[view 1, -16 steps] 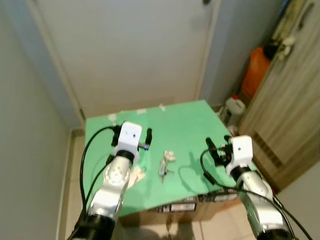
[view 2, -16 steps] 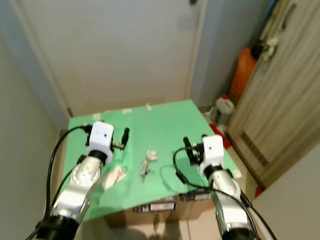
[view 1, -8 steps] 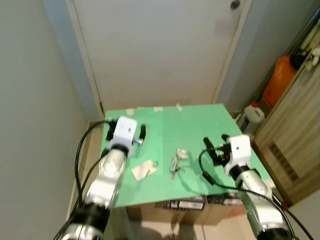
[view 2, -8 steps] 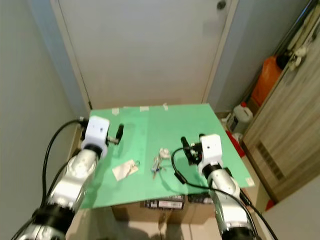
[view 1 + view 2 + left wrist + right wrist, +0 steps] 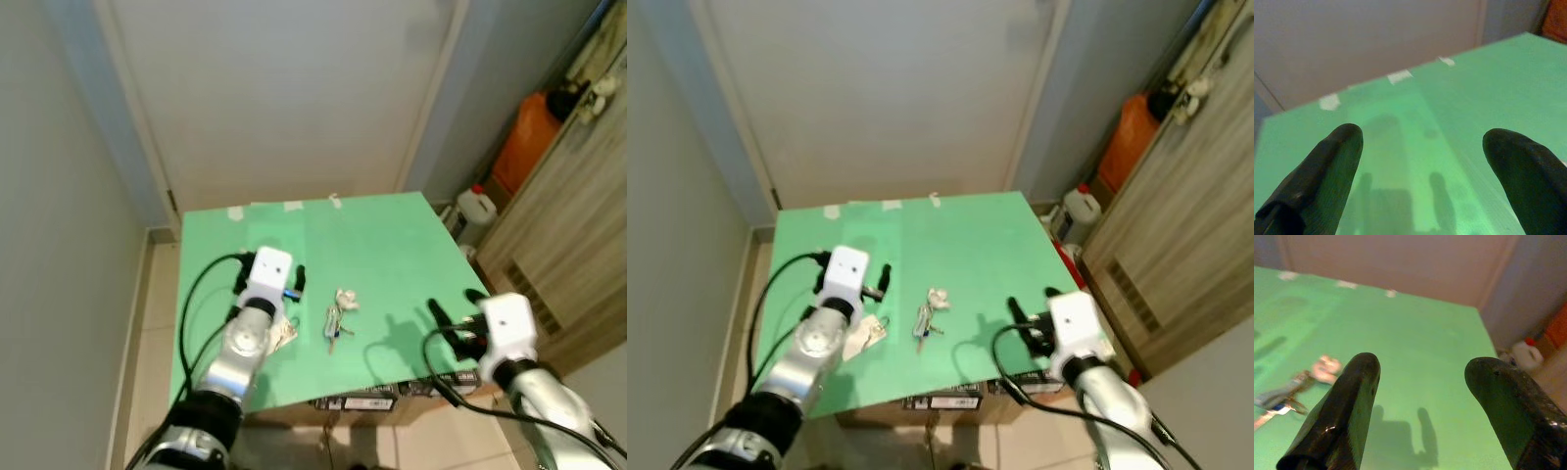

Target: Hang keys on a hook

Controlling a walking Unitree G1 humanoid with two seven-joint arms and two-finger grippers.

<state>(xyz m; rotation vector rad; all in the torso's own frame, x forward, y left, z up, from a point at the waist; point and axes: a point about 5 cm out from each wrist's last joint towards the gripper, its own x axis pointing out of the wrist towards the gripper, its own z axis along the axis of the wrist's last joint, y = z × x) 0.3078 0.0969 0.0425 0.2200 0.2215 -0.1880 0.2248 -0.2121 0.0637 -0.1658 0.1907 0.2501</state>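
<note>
Both sets of jaws stand wide apart with nothing between them. The left gripper (image 5: 266,281) hovers over the left part of the green table top (image 5: 392,245), about midway between its front and far edges, its black fingers (image 5: 1317,176) spread and pointing toward the far edge and the white door (image 5: 284,98) behind it. The right gripper (image 5: 456,315) sits by the front right corner of the table top, fingers (image 5: 1342,411) splayed just as wide, aimed across the green surface. And there are the keys (image 5: 332,319), lying flat on the table between the two grippers, near the middle of the front half, closer to the left gripper, with a small white fob (image 5: 346,299) just beyond them; in the right wrist view the keys (image 5: 1278,399) lie ahead of the fingers and off to one side. A pale tag (image 5: 282,335) lies on the table right by the left arm. Strips of white tape (image 5: 292,206) dot the far edge. Beyond the table's right edge stand a white jug (image 5: 477,209), an orange container (image 5: 517,142) and a wooden cabinet (image 5: 563,245).
</note>
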